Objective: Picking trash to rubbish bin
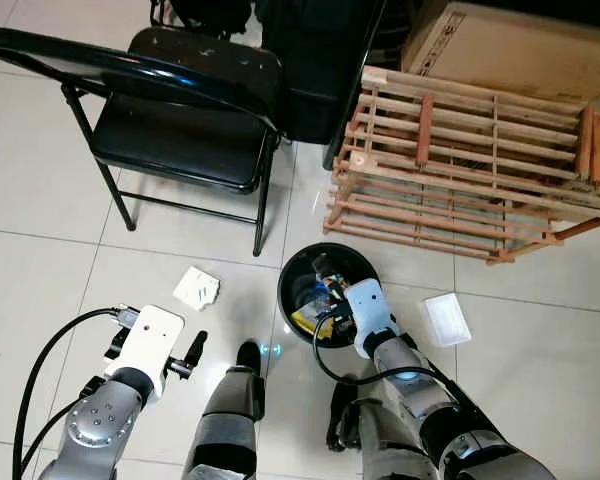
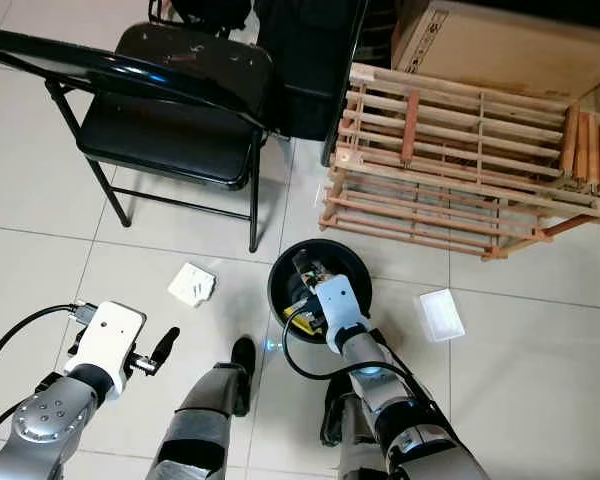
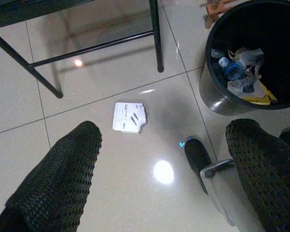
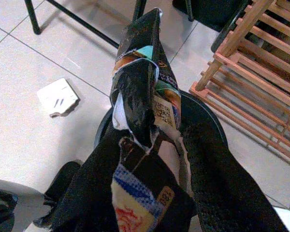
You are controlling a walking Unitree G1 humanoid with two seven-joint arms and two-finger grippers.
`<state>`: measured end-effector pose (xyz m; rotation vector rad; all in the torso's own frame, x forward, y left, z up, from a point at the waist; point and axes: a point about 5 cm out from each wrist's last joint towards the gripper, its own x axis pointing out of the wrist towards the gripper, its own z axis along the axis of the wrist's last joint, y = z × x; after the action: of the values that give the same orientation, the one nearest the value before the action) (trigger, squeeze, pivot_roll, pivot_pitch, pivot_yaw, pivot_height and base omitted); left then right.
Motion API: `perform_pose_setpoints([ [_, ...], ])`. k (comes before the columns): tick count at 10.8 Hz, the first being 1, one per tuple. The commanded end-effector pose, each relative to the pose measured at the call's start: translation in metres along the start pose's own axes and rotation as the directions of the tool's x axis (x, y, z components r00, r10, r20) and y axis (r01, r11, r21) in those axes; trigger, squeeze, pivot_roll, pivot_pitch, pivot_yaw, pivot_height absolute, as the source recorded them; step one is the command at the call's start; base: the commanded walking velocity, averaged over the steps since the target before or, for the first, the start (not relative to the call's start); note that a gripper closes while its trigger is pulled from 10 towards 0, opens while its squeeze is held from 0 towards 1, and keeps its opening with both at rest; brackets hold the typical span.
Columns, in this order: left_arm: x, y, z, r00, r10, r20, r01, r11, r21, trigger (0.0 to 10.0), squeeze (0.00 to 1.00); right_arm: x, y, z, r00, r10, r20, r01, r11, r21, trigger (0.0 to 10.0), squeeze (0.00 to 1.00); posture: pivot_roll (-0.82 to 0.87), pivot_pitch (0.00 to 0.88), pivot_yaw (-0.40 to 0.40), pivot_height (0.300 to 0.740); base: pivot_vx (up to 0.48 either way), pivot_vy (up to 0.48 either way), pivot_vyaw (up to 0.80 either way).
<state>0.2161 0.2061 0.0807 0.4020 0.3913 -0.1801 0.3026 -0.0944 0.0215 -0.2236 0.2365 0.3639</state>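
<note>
**Tiled floor, bin beside a folding chair**

Over the black rubbish bin (image 1: 298, 275) the right gripper (image 4: 150, 159) pinches a dark snack wrapper (image 4: 142, 87). The left gripper (image 3: 159, 169) hangs spread, white paper trash (image 3: 129, 116) lying ahead of its fingertips

Black round rubbish bin (image 1: 292, 275) stood upright on the tile floor, open top, already holding a blue-capped bottle (image 3: 230, 67), crumpled paper and a yellow wrapper (image 3: 259, 98). Black snack wrapper (image 4: 144, 89) with teal and white print was clamped in the right gripper (image 4: 150, 159), crumpled, standing up over the bin's rim. White flat paper packet (image 1: 196, 288) lay on the floor left of the bin, apart from it. Clear shallow plastic tray (image 1: 447, 320) lay on the floor right of the bin
</note>
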Motion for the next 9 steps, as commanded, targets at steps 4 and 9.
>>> perform_pose_setpoints([
  [4,-0.0043,-0.0055,-0.0093,0.999,-0.028,-0.037,0.028,1.0,0.0,10.0,0.0,-0.0101,0.0046,-0.0199,0.998,0.014,-0.06,-0.013,1.0,0.024,10.0,1.0,0.48,0.509,-0.075,0.74,0.0,0.0,0.0],
  [9,-0.0013,-0.0064,-0.0083,0.999,-0.029,-0.034,0.029,1.0,0.003,10.0,0.0,-0.0097,0.0043,-0.0196,0.998,0.016,-0.061,-0.014,1.0,0.028,10.0,1.0,0.48,0.505,-0.074,0.74,0.0,0.0,0.0],
])
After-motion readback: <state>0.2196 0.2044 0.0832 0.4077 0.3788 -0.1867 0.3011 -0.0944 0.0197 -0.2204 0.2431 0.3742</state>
